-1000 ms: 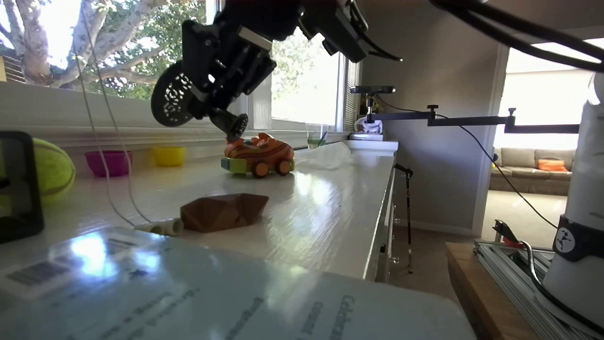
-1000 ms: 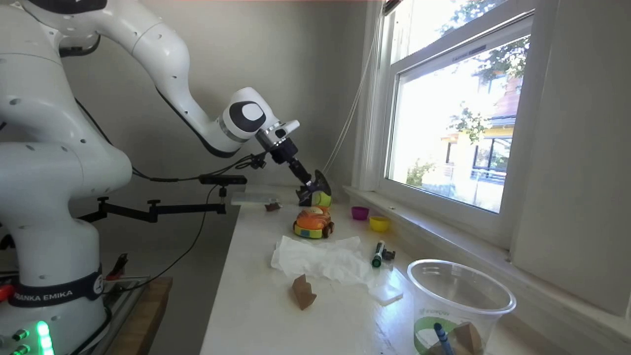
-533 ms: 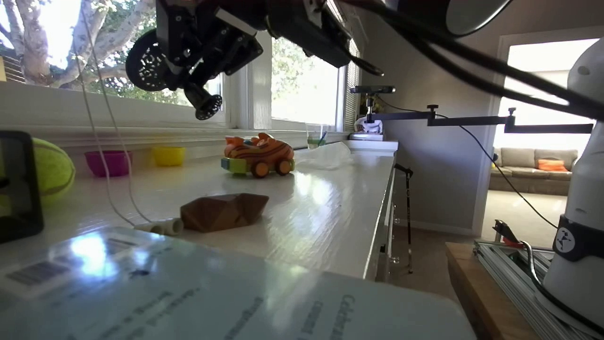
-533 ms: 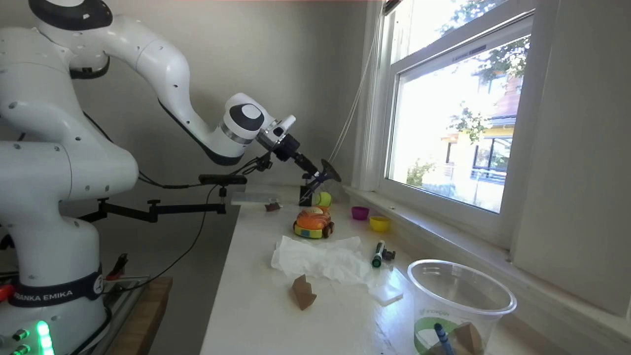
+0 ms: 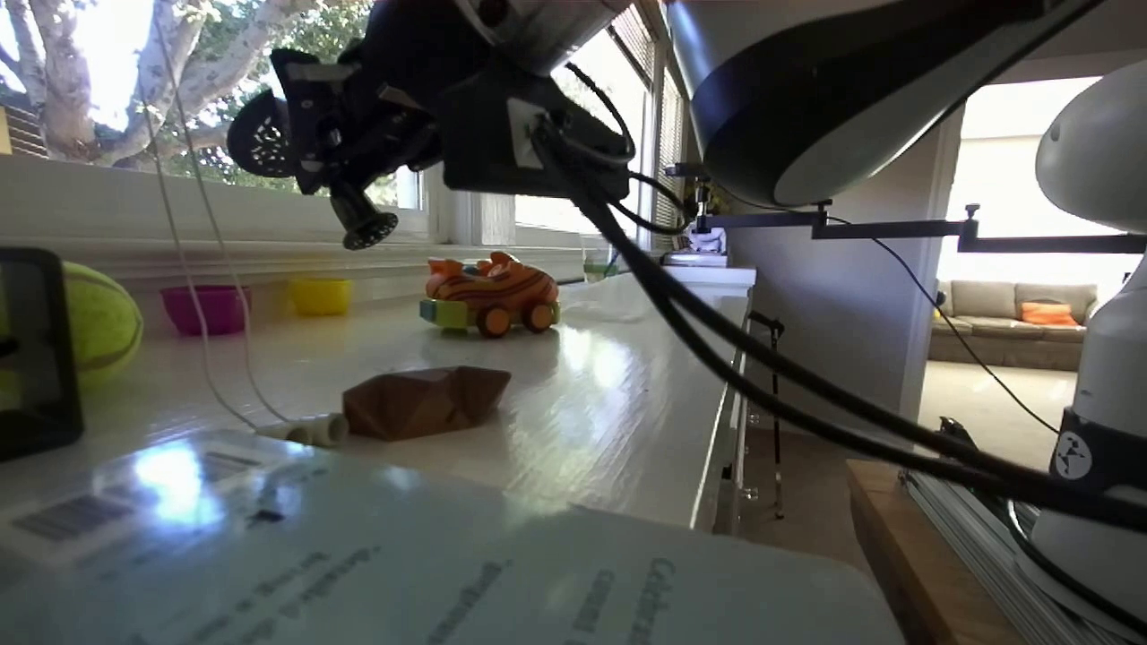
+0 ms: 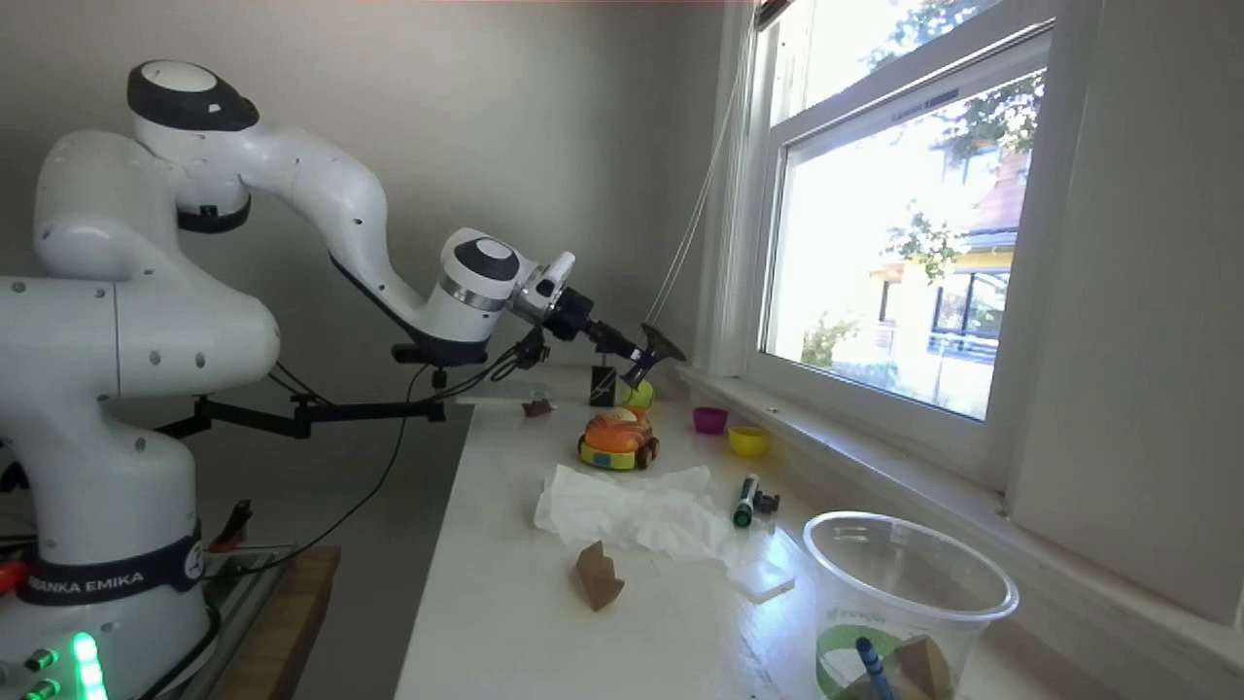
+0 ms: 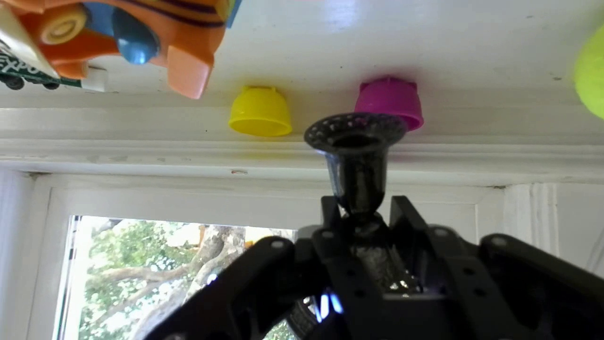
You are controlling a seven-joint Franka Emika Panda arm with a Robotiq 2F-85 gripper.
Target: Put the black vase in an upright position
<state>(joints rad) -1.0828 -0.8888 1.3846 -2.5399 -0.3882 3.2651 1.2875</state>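
The black vase is held in the air, tilted. In an exterior view its wide ribbed rim (image 5: pixel 260 136) faces up and toward the window, and its small flared base (image 5: pixel 366 224) points down. The vase (image 6: pixel 663 343) is beside the window sill in an exterior view. My gripper (image 5: pixel 321 166) is shut around its narrow waist, well above the counter. In the wrist view the small flared end of the vase (image 7: pixel 356 174) sticks out past the fingertips (image 7: pixel 365 210). The wide rim is mostly hidden behind the fingers there.
An orange toy car (image 5: pixel 491 300) stands on the counter. A purple cup (image 5: pixel 208 312) and a yellow cup (image 5: pixel 320 296) stand by the sill. A brown piece (image 5: pixel 426 403), a tennis ball (image 5: pixel 103 318), white paper (image 6: pixel 632 510) and hanging window cords (image 6: pixel 685 233) are around.
My gripper has carried the vase toward the window, away from above the toy car, first rising, then dropping slightly. The vase has turned in the air. The counter objects have not moved.
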